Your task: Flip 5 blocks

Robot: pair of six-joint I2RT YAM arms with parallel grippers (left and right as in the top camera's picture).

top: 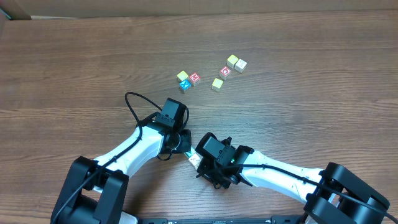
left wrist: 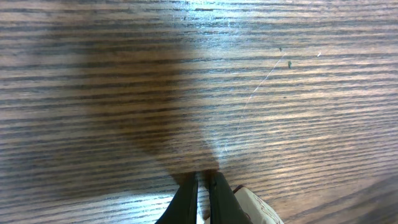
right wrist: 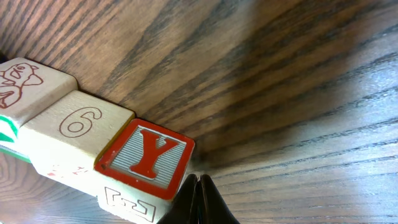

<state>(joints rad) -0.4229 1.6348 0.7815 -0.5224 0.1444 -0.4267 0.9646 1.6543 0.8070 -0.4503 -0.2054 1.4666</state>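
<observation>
Brown wood-grain worktop (top: 74, 62) carries a red-faced wooden block printed with a Y (right wrist: 146, 155), ending a touching row with a pale "6" block (right wrist: 78, 121) and a pale block bearing an animal drawing (right wrist: 22, 84). The right tool (right wrist: 198, 186), jaws pressed together and empty, points just beside the Y block. The left tool (left wrist: 203, 182), likewise closed on nothing, sits near it. A scatter of small coloured alphabet blocks (top: 217, 83) lies well apart from the Y block.

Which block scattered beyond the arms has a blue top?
The blue-topped block in the left cluster, beside a yellow-green block and a red block; no other is blue.
</observation>
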